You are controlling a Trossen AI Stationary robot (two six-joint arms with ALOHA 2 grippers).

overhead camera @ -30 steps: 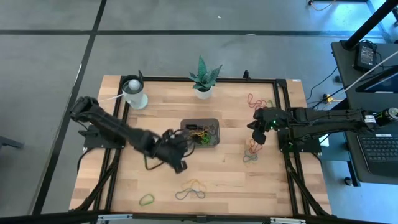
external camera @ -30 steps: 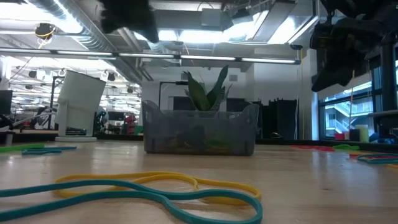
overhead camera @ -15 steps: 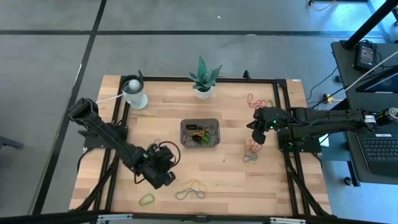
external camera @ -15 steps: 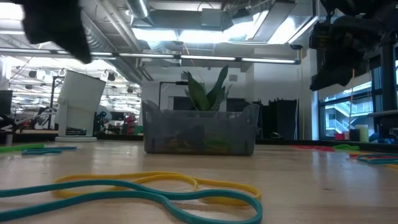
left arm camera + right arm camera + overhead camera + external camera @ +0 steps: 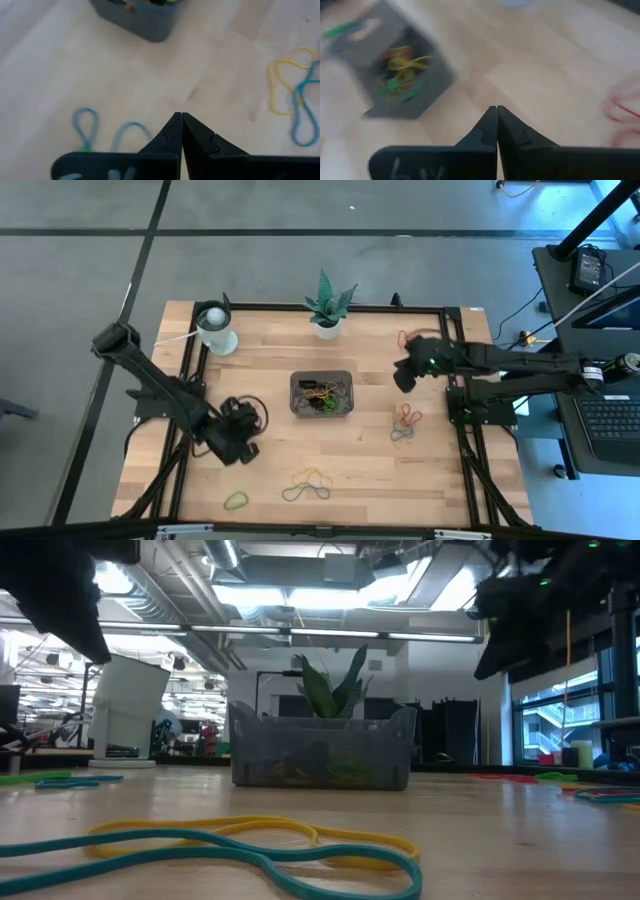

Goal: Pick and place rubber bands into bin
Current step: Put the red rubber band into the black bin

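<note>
The dark grey bin stands at the table's middle with several coloured rubber bands inside. Loose rubber bands lie flat on the wood: a yellow and a teal one near the front edge, a green one, red ones and a mixed heap at the right. My left gripper hangs shut above bare wood, left of the bin and nearer the front. My right gripper hangs shut right of the bin. No band shows between either pair of fingers.
A potted plant stands behind the bin at the far edge, a white cup at the far left corner. Black frame rails run along the table's sides. Bare wood lies between the bin and the front bands.
My left gripper has swung away from the bin toward the table's left and near edges, sinking a little, still shut. My right gripper has risen from above the heap of bands and gone toward the far edge, rolling its wrist somewhat. The bands on the table lie as before.
</note>
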